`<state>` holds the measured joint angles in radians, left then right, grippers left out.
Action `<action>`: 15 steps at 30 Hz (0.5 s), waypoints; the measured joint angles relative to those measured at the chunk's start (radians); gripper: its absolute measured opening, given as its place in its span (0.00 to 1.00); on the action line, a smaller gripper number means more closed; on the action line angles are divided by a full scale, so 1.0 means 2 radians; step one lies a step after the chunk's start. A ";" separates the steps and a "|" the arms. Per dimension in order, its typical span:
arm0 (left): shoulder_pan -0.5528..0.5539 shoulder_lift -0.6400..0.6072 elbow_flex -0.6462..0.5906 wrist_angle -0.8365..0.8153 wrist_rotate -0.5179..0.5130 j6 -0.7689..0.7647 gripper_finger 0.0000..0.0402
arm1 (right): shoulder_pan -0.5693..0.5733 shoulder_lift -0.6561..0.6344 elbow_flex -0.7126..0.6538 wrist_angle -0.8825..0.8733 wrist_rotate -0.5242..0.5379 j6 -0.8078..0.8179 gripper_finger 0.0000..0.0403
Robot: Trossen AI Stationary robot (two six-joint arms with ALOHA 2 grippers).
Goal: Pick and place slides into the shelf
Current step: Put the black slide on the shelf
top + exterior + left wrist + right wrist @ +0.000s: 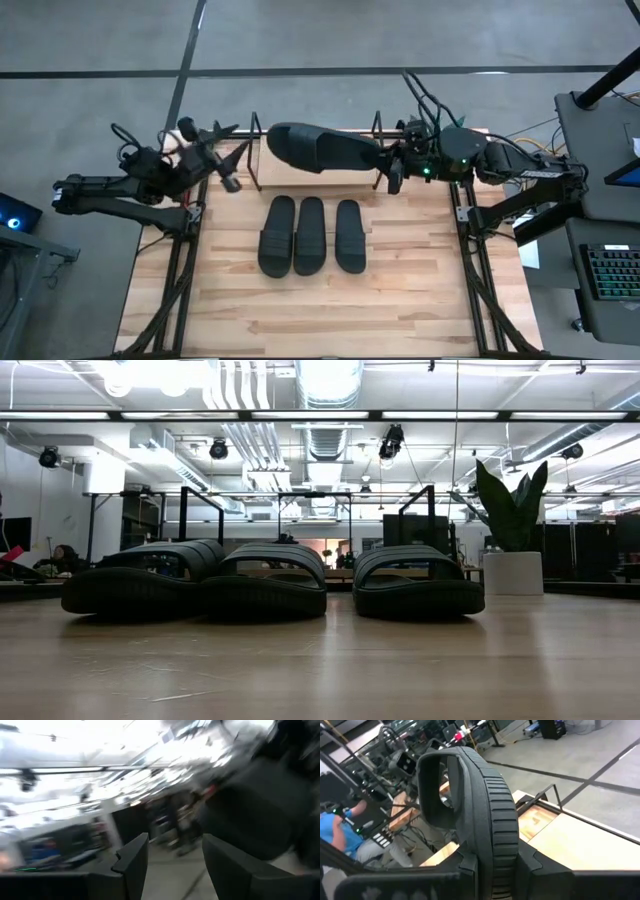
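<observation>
One black slide (320,148) hangs over the shelf (300,181) at the table's far edge, with my right gripper (386,165) shut on it. Three more slides (310,236) lie side by side on their soles on the tabletop, just in front of the shelf; in the low view they show in a row (265,582). My left gripper (228,172) is by the shelf's left wire frame, raised above the table. It is open, with nothing between its fingers (131,862). My right gripper pinches the slide's sole between its two fingers, at the end away from the strap (496,851). One finger lies on the sole's upper face and one on its underside. The fingers come level from the table's right and lie along the slide. The slide is held roughly flat and lifted clear of the shelf.
The shelf's thin black wire end frames (254,150) stand up at both ends of its board. Bare tabletop (330,310) lies in front of the three slides. A person in a blue top (337,837) sits beyond the table's left side.
</observation>
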<state>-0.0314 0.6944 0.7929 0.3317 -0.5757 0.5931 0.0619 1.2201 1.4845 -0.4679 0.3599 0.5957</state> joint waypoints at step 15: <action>0.000 0.116 0.010 0.118 -0.141 0.422 0.43 | -0.019 -0.001 0.000 0.000 0.003 0.052 0.12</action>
<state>-0.0322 0.9271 0.8120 0.5672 -0.8577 1.4364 0.0233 1.2186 1.4845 -0.4675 0.3668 0.7002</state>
